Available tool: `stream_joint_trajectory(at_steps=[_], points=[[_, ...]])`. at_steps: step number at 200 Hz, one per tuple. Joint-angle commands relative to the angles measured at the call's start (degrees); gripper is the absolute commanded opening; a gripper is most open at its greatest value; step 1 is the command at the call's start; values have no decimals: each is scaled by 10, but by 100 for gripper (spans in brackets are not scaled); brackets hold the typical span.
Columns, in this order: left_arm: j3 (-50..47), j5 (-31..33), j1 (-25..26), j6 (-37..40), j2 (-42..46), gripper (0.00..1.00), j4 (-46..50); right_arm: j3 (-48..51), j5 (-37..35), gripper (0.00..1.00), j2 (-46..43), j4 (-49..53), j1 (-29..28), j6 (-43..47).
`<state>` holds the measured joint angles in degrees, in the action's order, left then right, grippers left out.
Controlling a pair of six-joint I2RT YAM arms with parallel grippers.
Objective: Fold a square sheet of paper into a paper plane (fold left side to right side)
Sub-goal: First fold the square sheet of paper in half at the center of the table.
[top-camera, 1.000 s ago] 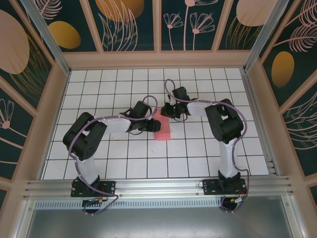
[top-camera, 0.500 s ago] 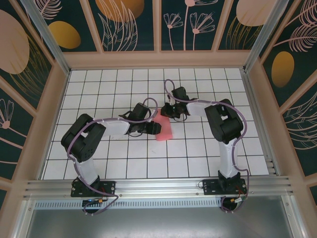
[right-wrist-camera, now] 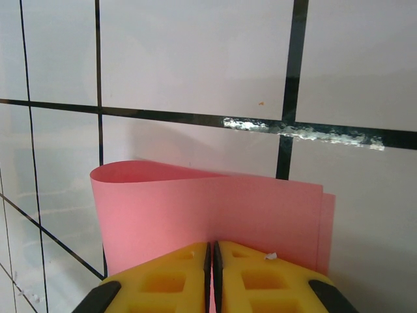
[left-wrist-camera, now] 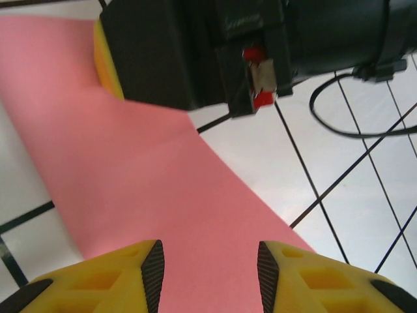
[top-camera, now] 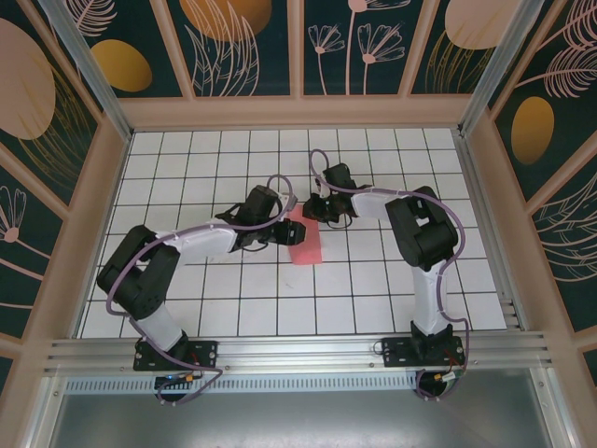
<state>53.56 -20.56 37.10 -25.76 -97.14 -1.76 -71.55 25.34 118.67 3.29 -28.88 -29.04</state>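
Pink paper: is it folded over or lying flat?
Folded over. In the right wrist view, the pink paper shows two layers joined by a rounded bend, pinched in the shut right gripper.

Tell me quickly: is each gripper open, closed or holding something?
Left gripper: open, fingers apart over the pink paper.
Right gripper: closed, pinching the paper.
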Motion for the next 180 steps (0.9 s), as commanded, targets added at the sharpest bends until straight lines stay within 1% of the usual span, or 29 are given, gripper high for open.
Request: stream_joint_trajectory(at_steps=[1, 71, 180], points=[[13, -7, 3, -7, -38, 45, 0, 15, -35, 15, 30, 49, -12, -5], [13, -33, 3, -3, -88, 45, -24, 17, -34, 15, 29, 49, -13, -5], [-35, -63, 4, 23, -81, 44, -21, 24, -35, 15, 30, 46, -13, -8]])
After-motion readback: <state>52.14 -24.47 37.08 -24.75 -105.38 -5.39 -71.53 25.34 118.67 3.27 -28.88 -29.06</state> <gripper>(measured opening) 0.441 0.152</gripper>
